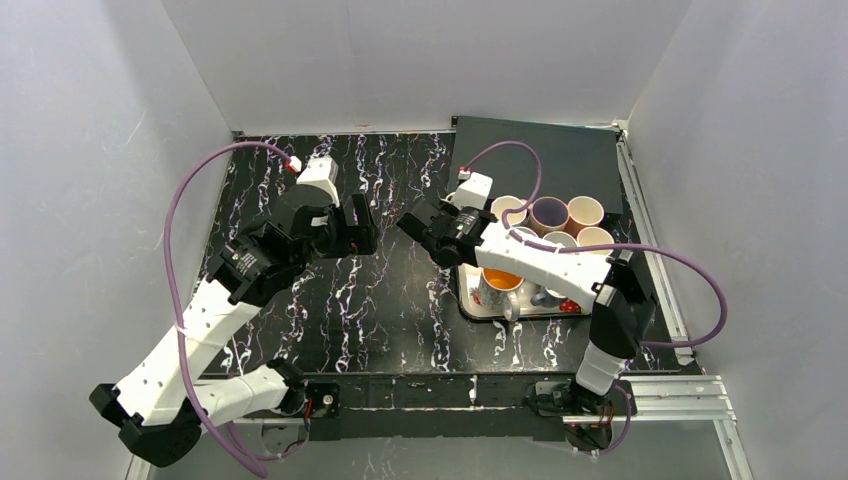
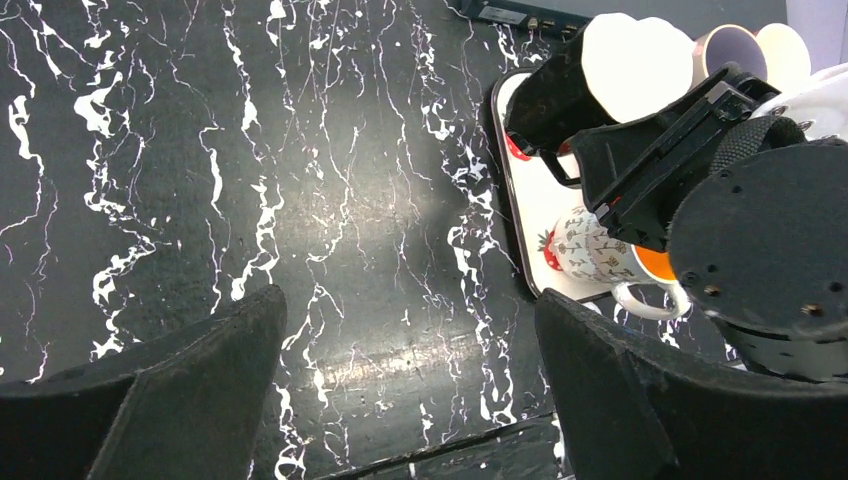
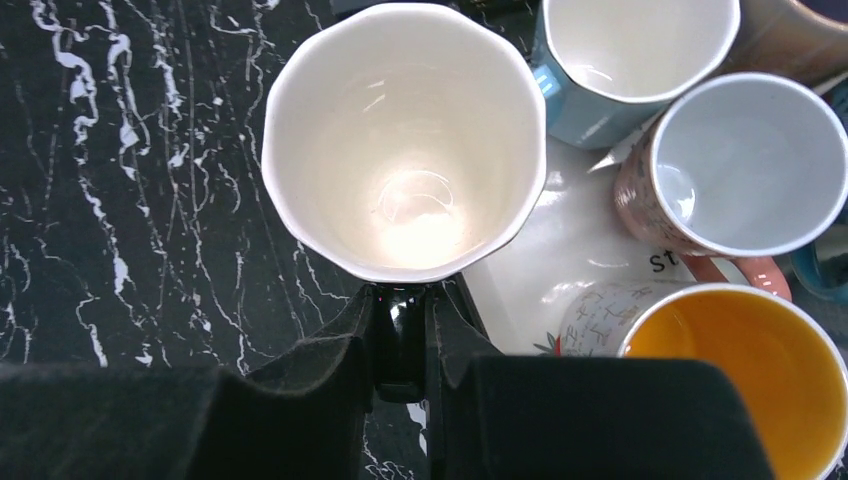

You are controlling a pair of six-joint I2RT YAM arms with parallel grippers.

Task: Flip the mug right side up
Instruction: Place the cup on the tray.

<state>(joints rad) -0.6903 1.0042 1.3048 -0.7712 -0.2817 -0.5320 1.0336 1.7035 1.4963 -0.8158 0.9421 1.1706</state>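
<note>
The mug [image 3: 405, 150] is black outside and white inside. Its open mouth faces the right wrist camera, and it is held above the left edge of the white tray [image 3: 560, 250]. My right gripper [image 3: 400, 300] is shut on its black handle, one finger on each side. The left wrist view shows the same mug [image 2: 625, 65] in the right gripper's fingers, over the tray's far left corner. In the top view it is mostly hidden under the right gripper [image 1: 425, 228]. My left gripper [image 2: 410, 330] hangs open over bare marble to the left, holding nothing.
The tray [image 1: 470, 305] carries several upright mugs, among them a floral one with an orange inside [image 3: 730, 370], a pink one [image 3: 745, 165] and a blue one [image 3: 630, 50]. A dark board [image 1: 540, 150] lies behind. White walls enclose the black marble table [image 1: 400, 320].
</note>
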